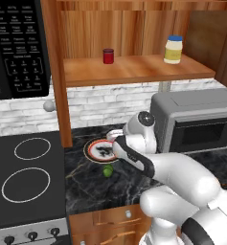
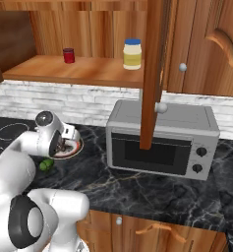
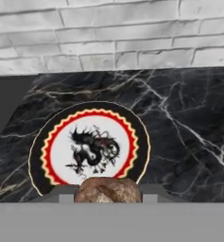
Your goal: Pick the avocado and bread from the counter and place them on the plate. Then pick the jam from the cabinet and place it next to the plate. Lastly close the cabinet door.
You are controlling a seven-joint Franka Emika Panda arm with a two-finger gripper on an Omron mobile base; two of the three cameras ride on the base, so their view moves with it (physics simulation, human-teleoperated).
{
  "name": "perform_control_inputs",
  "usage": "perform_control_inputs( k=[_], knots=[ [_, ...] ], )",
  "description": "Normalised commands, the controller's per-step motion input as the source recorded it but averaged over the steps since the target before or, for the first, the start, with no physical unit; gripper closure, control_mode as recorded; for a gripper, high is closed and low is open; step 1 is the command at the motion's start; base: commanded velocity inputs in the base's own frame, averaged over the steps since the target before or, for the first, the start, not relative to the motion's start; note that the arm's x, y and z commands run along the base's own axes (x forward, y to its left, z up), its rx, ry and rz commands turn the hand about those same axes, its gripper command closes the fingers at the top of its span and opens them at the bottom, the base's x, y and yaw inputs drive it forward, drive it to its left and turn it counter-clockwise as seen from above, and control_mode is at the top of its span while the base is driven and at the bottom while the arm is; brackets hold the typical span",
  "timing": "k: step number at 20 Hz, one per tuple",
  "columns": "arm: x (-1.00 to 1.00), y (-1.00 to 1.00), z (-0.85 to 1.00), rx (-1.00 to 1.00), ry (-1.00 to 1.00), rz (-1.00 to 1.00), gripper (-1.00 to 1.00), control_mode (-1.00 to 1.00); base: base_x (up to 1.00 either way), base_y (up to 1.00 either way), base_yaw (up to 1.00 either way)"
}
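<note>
The bread, a lumpy brown chunk, sits at the bottom centre of the hand view, right at the near edge of the plate, which has a dark rim, a red-orange wavy band and a black dragon-ish pattern in the middle. The avocado is a little green ball on the black marble counter, just below the plate in the left base view. The dark red jam jar stands upright on the shelf of the open wooden cabinet at the upper middle, and the cabinet door hangs edge-on down the centre of the right base view.

pale brick wall, grey toaster oven, black stove.
</note>
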Motion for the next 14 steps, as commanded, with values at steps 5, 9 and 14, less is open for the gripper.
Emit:
perform_control_inputs(
  k=[5, 9, 14],
  knots=[
    [0.44, 0.12, -0.28, -0.02, 0.09, 0.01, 1.00, -1.00, 0.00, 0.00, 0.00],
    [0.36, 0.03, -0.47, -0.03, 0.00, 0.01, 1.00, -1.00, 0.00, 0.00, 0.00],
    [0.33, 0.14, -0.51, -0.03, 0.00, 0.00, 1.00, -1.00, 0.00, 0.00, 0.00]
  ],
)
